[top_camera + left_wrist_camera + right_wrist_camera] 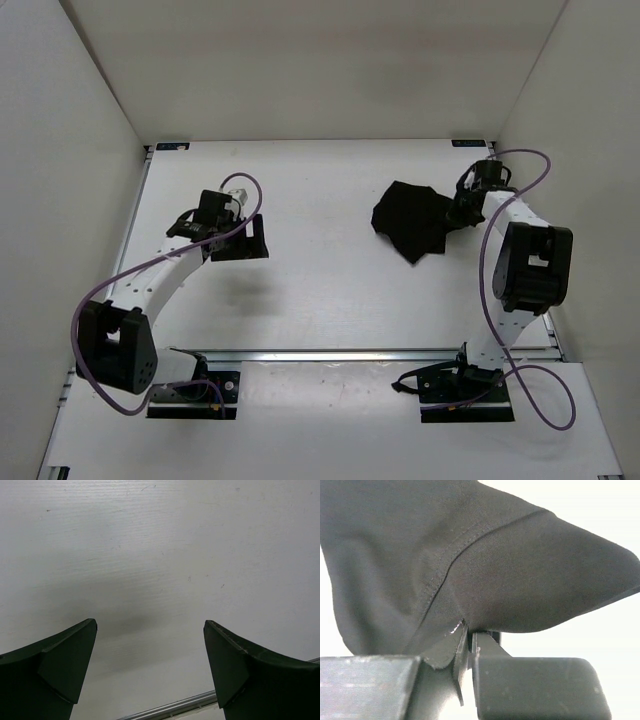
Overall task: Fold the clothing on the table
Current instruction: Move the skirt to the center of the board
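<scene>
We have the right gripper (pixel 468 642) pinching an edge of the clothing (pixel 410 222), right of frame; the left gripper (pixel 150 665) hangs spread above the table (pixel 150 540). Next, we'd say: lift, fold across.

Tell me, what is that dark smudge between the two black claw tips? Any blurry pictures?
Left wrist view: it is a soft shadow on the large flat white table, beneath the open left claw; top view: same faint shadow; right wrist view: small black soft fabric garment sharp, stitching visible, background washed out white.
</scene>
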### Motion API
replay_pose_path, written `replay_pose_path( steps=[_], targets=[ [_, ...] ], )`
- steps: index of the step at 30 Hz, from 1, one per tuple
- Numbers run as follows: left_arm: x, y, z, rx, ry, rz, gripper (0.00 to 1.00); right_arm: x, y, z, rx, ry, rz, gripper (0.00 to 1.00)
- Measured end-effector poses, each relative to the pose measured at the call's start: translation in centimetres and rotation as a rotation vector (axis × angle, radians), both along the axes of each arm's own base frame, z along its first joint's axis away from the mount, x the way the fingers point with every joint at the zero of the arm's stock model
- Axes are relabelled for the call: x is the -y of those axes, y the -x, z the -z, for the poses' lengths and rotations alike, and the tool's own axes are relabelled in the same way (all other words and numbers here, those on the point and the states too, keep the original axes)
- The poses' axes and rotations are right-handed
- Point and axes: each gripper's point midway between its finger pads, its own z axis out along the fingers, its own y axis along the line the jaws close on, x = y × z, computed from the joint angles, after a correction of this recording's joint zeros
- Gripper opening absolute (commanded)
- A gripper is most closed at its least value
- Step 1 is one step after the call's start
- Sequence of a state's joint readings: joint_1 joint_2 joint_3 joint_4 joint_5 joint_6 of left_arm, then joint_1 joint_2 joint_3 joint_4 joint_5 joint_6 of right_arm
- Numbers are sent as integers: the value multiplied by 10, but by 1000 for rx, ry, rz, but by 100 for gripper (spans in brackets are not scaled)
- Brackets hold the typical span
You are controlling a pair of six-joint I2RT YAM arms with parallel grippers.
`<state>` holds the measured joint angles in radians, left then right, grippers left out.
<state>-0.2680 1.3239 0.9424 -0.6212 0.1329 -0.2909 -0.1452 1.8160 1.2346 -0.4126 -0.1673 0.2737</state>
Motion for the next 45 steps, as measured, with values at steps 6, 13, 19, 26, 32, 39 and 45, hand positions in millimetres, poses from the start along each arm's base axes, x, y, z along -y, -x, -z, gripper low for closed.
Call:
replay_pose_path(
  steps=[6,13,19,26,32,39,45],
  targets=[
    [8,-13,-8,6,16,43,99,-31,-57,-115,276,-45,-121,0],
    [2,-38,-37,79,106,13,99,-215,-43,-301,746,-307,-629,0],
    [-7,-79,-108,257,181,-30,99,-313,54,-350,834,-489,-954,0],
    [-17,-94,-159,384,261,-52,99,-250,79,-179,486,-532,-786,0],
    [24,-52,-111,282,319,72,99,-218,153,7,-80,-508,-580,0],
    [50,7,-30,69,317,134,99,-224,121,-25,27,-503,-606,0],
    [52,4,-34,96,328,134,99,-239,49,-133,308,-491,-677,0]
  ],
)
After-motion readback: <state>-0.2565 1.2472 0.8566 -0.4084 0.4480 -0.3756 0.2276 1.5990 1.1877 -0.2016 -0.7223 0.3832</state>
